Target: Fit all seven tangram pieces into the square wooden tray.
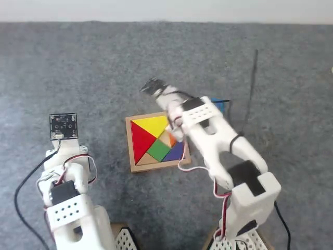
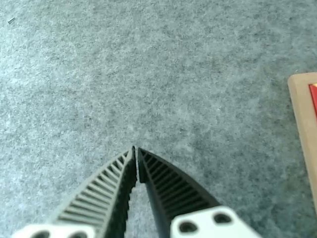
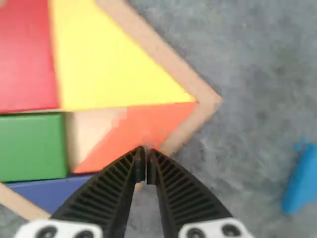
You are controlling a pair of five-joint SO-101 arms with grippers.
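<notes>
Right tool (image 3: 146, 154) closed, tips pointing down over orange piece (image 3: 148, 124) near a tray (image 3: 205, 99) corner, arm stretched forward. Left tool (image 2: 136, 153) closed above grey worktop (image 2: 148, 74), arm folded back.

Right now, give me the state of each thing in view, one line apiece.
Square wooden tray, partly filled, bare wood showing.
Red triangle, in tray.
Yellow triangle, in tray.
Green square, in tray.
Orange parallelogram, in tray.
Dark blue piece, in tray.
Light blue piece, outside, on carpet.
Left gripper, jaws shut.
Right gripper, jaws shut.
</notes>
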